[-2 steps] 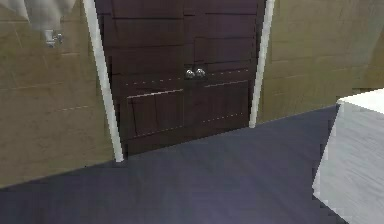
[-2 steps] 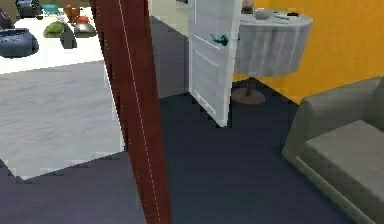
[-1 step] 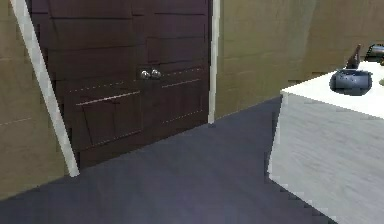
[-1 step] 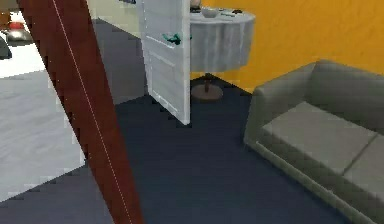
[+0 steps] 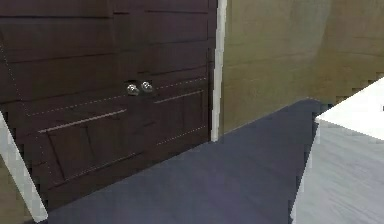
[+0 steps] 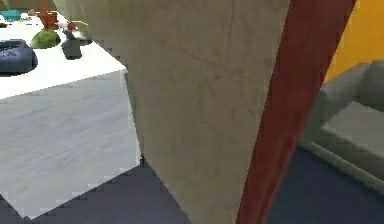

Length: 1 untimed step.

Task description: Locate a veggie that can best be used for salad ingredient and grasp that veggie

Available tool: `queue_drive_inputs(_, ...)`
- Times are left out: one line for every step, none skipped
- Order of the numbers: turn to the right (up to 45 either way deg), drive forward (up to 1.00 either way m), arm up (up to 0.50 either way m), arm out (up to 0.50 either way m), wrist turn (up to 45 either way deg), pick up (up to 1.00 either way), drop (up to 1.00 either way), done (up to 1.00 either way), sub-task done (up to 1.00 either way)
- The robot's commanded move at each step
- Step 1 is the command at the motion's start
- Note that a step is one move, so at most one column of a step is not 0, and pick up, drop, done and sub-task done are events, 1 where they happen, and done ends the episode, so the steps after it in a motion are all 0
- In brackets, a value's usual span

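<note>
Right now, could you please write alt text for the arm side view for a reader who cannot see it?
A white wood-grain counter at the left carries small items, among them a round green lump and a dark blue bowl-shaped thing. A tan wall stands mid-picture; right of a red-brown upright strip sits a grey sofa.
</note>
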Motion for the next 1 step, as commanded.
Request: queue_drive_inputs(6.0, 0.0, 0.0, 0.0, 0.0, 0.0, 0.0, 0.0, 0.0)
